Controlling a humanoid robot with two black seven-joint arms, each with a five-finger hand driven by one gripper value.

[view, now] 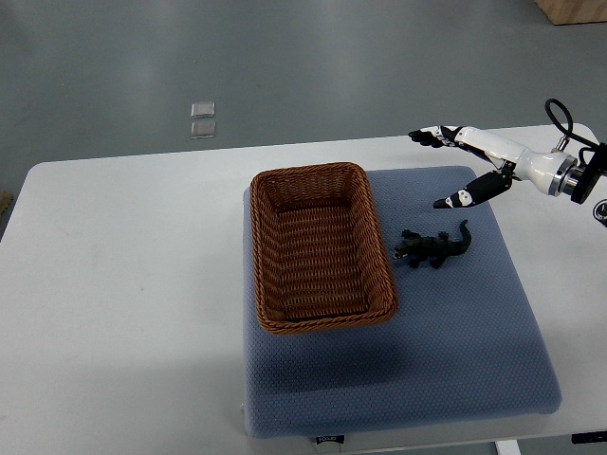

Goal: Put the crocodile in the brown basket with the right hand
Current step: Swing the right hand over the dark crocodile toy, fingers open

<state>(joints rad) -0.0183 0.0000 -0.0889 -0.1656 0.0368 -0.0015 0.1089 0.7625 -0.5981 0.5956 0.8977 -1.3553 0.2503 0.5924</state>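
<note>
basket (313, 172): woven wicker, rough
mat (455, 332): blue cloth, dimpled, matt
croc (432, 248): bumpy, dull, prob plastic
tbl (114, 284): smooth matt white

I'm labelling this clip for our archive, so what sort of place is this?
Probably a robotics lab or test room: a white table on a bare grey floor, a brown basket and toy crocodile staged on a blue-grey pad, and the robot's open right hand near the crocodile.
</note>
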